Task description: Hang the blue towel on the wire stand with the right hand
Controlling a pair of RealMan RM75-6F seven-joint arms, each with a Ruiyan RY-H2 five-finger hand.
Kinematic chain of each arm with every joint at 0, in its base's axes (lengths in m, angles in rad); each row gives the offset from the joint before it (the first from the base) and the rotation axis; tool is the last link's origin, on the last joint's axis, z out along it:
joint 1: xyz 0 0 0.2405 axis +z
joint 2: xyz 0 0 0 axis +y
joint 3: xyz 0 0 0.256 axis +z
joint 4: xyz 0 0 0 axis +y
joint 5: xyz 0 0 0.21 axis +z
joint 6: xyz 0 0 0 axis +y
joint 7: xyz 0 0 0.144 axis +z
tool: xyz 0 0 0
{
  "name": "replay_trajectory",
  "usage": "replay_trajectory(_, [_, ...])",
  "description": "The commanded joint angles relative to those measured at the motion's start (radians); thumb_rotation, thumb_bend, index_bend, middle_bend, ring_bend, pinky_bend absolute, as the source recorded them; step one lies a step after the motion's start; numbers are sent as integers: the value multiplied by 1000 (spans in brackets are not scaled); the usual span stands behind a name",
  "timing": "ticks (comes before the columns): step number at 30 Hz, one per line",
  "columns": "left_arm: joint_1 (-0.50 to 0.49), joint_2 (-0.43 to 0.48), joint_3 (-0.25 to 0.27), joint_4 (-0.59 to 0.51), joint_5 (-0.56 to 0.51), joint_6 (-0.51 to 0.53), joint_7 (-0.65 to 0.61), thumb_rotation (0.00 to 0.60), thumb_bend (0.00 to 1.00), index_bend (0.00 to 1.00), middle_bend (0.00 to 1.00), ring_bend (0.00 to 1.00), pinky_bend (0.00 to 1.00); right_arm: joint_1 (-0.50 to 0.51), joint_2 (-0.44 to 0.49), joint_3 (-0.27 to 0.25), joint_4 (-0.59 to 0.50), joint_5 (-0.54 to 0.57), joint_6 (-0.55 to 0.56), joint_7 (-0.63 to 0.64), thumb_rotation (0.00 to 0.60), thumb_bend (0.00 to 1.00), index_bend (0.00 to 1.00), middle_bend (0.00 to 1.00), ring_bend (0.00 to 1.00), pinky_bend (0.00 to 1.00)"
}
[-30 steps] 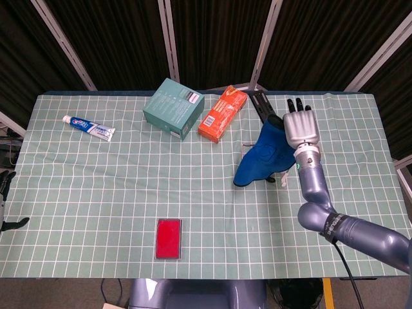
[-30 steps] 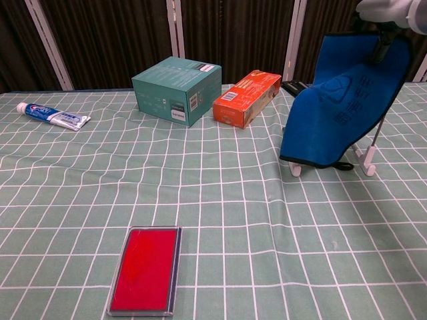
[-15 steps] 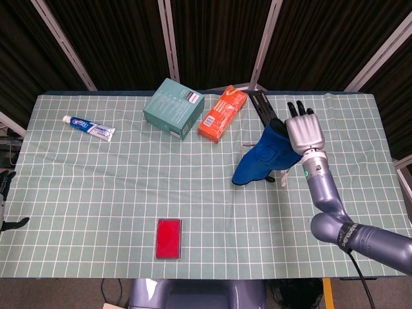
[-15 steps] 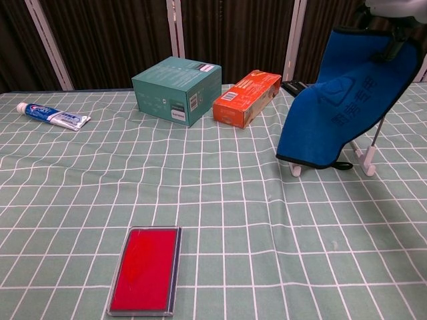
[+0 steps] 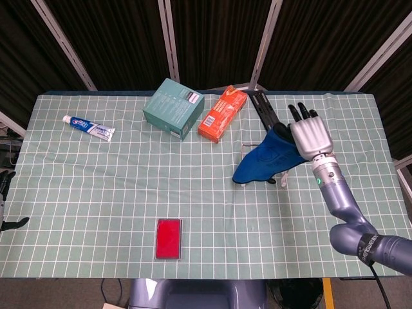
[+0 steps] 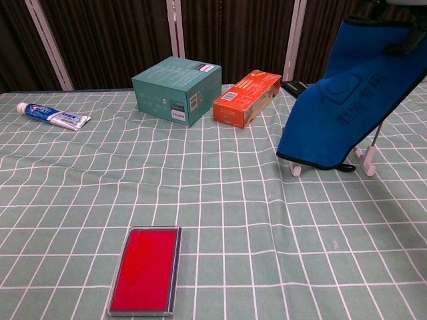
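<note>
Towel (image 6: 340, 110) hangs over the stand (image 6: 368, 160) with more cloth on its left, so it may slide off if the right hand (image 5: 310, 134), fingers extended and holding its upper edge, tugs it

You're working at a table (image 5: 77, 212) covered in a green cloth (image 6: 280, 253) gridded with white lines (it lies a little rumpled, with soft creases across the middle). Behind it hangs a dark pleated curtain (image 5: 212, 38), crossed by pale slanted metal bars (image 5: 168, 38). The light falls evenly, with only faint shadows.
</note>
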Motion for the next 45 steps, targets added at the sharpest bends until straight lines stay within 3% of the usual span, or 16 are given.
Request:
replay_trajectory(1, [-1,0,1,-1,1,-1,1,600,0,0,0,0,0,-39,50,-10,-36,-108,7,82,600,448,737,51,0,213])
replay_trajectory(12, [0,0,2,-4,5,3,2,600,0,0,0,0,0,-89,134,-17,-68,-296,-3,230,600,431,737,51,0,213])
replay_trajectory(19, [-2,-2,4,-8,11,6,10,600,0,0,0,0,0,-73,104,-6,-42,-279,-27,230,600,431,737,51,0,213])
replay_trajectory(29, [-6,-8,3,-2,-3,-2,21,600,0,0,0,0,0,5,16,50,20,-118,-62,160,600,431,737,51,0,214])
replay_trajectory(45, [-9,-12,4,3,-7,-7,25,600,0,0,0,0,0,114,-121,28,195,176,-79,-40,600,414,722,51,0,215])
